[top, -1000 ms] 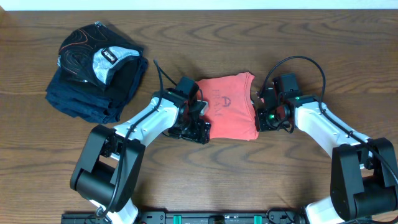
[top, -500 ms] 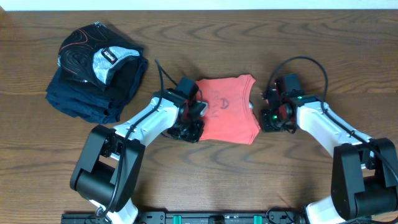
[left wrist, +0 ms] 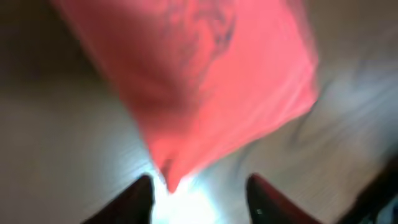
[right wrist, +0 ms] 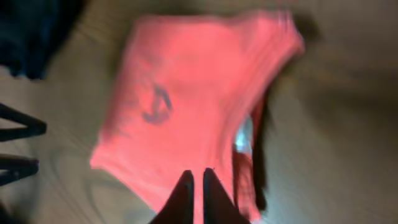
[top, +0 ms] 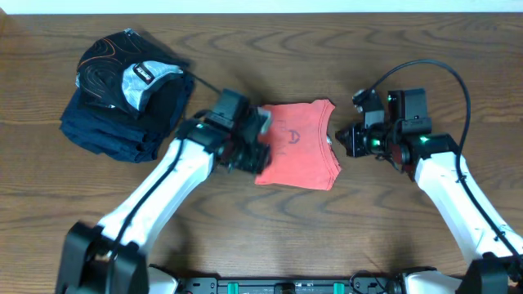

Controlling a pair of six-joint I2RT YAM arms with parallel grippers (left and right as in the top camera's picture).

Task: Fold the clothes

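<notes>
Both arms have pulled back since the earlier frame. The shirt (top: 298, 147) lies folded into a compact block at mid-table (top: 327, 237). The left gripper (top: 252, 151) sits at the shirt's left edge, fingers parted and empty. The right gripper (top: 346, 139) stands just off the right edge, fingers closed and empty. Releasing probably lets the fold settle undisturbed.

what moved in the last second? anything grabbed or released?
The right gripper drew back rightward, clear of the T-shirt, shut and empty. The left gripper lifted from the near-left corner to above the left edge, open, holding nothing. T-shirt stays folded, roughly in place; dark clothes pile unmoved.
</notes>
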